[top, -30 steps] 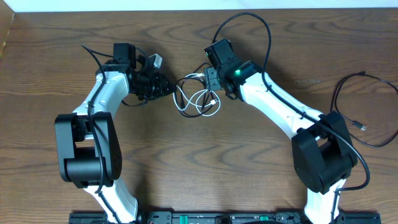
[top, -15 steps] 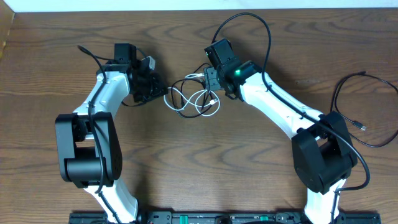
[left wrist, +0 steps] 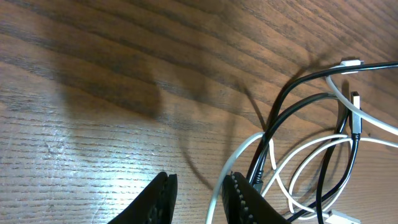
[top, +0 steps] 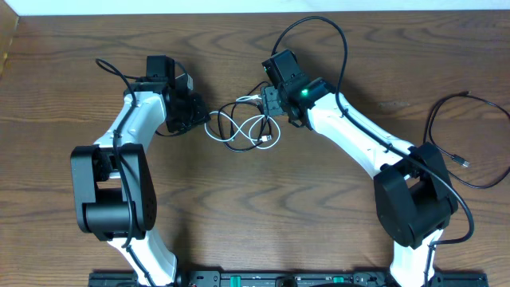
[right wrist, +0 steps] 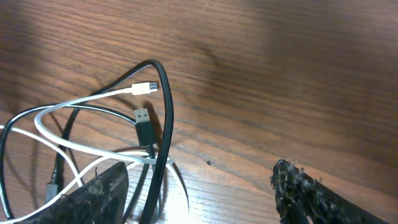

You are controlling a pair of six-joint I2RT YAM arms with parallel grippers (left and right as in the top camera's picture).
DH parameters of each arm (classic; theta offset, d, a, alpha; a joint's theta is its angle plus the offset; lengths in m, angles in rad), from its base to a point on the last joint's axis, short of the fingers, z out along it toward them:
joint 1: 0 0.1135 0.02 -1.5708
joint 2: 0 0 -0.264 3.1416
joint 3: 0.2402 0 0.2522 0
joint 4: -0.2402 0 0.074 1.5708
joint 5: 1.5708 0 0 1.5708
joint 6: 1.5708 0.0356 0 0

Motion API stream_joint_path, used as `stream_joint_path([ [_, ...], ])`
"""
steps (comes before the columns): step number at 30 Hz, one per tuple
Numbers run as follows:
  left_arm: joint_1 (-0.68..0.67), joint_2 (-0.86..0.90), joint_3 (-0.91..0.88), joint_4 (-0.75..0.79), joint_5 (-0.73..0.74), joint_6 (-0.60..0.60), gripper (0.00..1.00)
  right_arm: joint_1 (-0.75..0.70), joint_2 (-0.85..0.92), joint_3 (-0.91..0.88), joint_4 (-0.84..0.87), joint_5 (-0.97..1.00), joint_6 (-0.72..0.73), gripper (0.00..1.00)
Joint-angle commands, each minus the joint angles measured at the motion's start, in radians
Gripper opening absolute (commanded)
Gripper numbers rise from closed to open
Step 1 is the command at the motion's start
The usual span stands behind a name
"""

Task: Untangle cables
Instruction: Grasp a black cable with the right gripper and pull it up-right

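Wood-grain table [top: 239, 215]. My two arms [top: 343, 127] angle inward: left gripper [left wrist: 199, 180] barely parted, right gripper [right wrist: 202, 171] spread. One white cable [right wrist: 144, 88], two black cables [right wrist: 144, 129].

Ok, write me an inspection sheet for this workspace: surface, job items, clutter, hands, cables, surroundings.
Surface: dark wooden table, bare wood all round the tangle.
Job's things: black cord and white cord looped through each other between the two arms, with plug ends lying free.
Clutter: nothing seen.
Hands: left hand is partly open, with the white cord running down between its fingers. Right hand is wide open, with both cords beside one finger.
Cables: thick arm wire arcs above the right arm. A separate black cord lies at the table's right side.
Surroundings: pale strip beyond the far edge; black rail along the near edge.
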Motion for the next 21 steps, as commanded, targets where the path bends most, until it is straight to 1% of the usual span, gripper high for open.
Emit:
stream_joint_path([
  [1, -0.002, -0.001, -0.005, -0.005, -0.018, -0.006, 0.3, -0.003, 0.011, -0.011, 0.004, -0.034, 0.042, 0.7],
  [7, -0.002, -0.001, -0.006, -0.006, -0.017, -0.006, 0.31, -0.003, 0.064, -0.011, 0.019, -0.07, 0.042, 0.71],
  [12, -0.003, 0.0, -0.01, -0.006, -0.017, -0.006, 0.31, -0.003, 0.132, -0.011, 0.028, -0.176, 0.041, 0.74],
  [13, -0.003, 0.0, -0.011, -0.006, -0.017, -0.006, 0.31, -0.003, 0.145, -0.011, 0.031, -0.192, 0.04, 0.73],
  [14, -0.003, 0.0, -0.013, -0.006, -0.017, -0.006, 0.31, -0.003, 0.156, -0.011, 0.031, -0.202, 0.04, 0.7],
  [15, -0.003, 0.0, -0.013, -0.006, -0.017, -0.006, 0.31, -0.003, 0.165, -0.011, 0.03, -0.209, 0.04, 0.61],
  [17, -0.003, 0.0, -0.014, -0.005, -0.018, -0.006, 0.32, -0.003, 0.174, -0.011, 0.023, -0.212, 0.031, 0.47],
  [18, -0.003, 0.0, -0.014, -0.005, -0.018, -0.006, 0.33, -0.003, 0.176, -0.011, 0.019, -0.211, 0.028, 0.41],
  [19, -0.003, 0.0, -0.014, -0.005, -0.018, -0.006, 0.34, -0.005, 0.176, -0.011, 0.018, -0.212, 0.015, 0.4],
  [21, -0.003, 0.0, -0.014, -0.004, -0.018, -0.006, 0.34, -0.007, 0.176, -0.011, 0.019, -0.211, 0.006, 0.39],
])
